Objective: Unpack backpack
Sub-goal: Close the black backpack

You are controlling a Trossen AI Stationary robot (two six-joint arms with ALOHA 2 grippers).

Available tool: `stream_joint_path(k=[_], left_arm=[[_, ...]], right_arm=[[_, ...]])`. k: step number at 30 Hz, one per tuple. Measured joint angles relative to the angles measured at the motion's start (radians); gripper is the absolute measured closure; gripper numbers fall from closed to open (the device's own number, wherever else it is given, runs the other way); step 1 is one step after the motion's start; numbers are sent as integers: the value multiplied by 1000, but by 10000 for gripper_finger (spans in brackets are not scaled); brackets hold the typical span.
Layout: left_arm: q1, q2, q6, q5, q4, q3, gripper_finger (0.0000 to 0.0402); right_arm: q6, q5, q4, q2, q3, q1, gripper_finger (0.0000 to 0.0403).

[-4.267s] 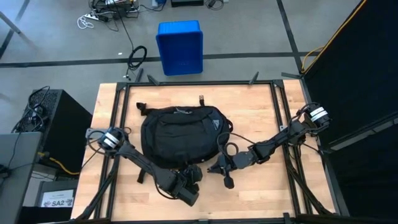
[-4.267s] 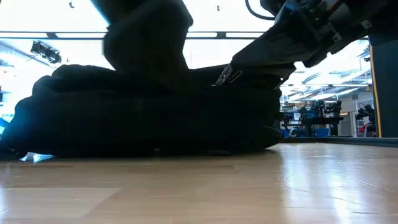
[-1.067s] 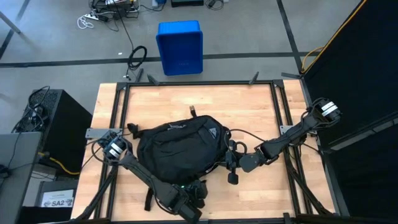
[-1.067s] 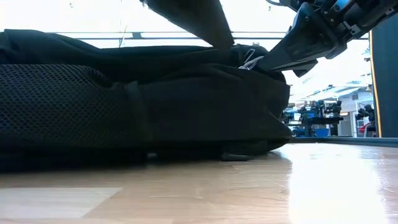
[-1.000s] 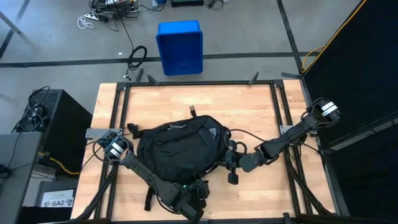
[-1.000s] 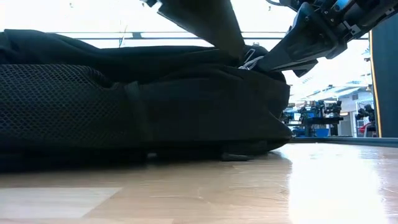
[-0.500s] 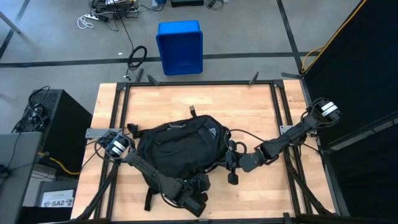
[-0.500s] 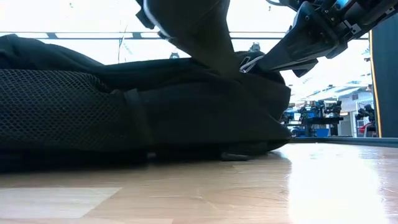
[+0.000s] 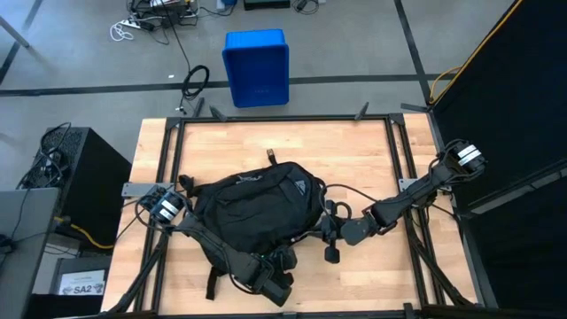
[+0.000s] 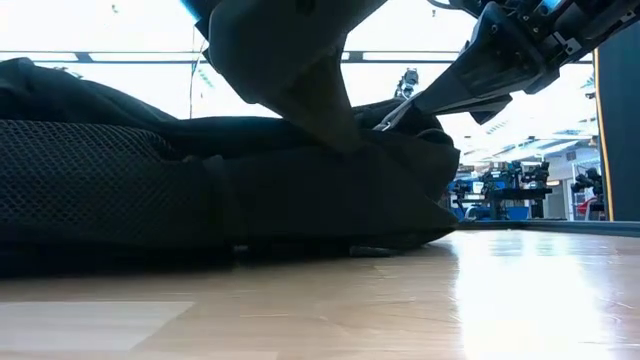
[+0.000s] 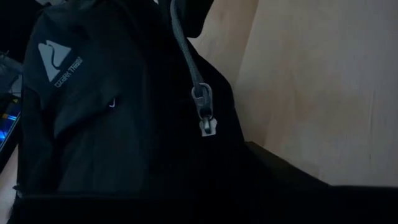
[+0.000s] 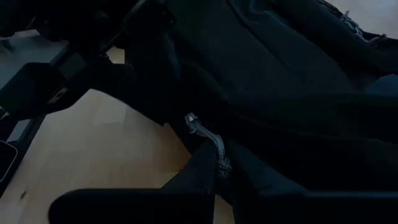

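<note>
The backpack is seen lying flat at the centre of the high view, on the wooden table. The left gripper is placed against its lower edge; whether its fingers are spread cannot be told. The right gripper is pressed together at the backpack's right side, pinching a grey zipper pull.

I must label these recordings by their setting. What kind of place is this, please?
Probably a robotics lab or workshop. A wooden table with a black frame stands on a bare concrete floor, with loose cables and a blue plastic bin nearby. The low view shows more equipment behind.
</note>
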Motion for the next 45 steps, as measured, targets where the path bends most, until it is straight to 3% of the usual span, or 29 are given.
stream_joint_path(k=[4, 8, 15, 25, 30, 35, 40, 45], left_arm=[[0, 0, 6, -12, 0, 0, 391], [0, 0, 22, -13, 3, 0, 400], [-15, 0, 149, 0, 78, -1, 401], [-86, 0, 88, 47, 20, -1, 401], [-92, 2, 9, -47, 2, -18, 401], [-81, 2, 34, -143, 90, -17, 401], [-51, 0, 145, -176, 149, -5, 393], [-14, 0, 171, -177, 117, 26, 358]], right_arm=[[0, -2, 0, 0, 0, 0, 403], [0, -5, 0, 0, 0, 0, 403], [-16, 47, -28, 0, 2, -3, 403], [66, 198, -215, -34, 1, -5, 403], [77, 170, -185, -36, 1, -4, 403], [71, 133, -163, -35, 1, -3, 403], [70, 122, -158, -35, 1, -3, 403], [69, 107, -157, -35, 0, -3, 403]])
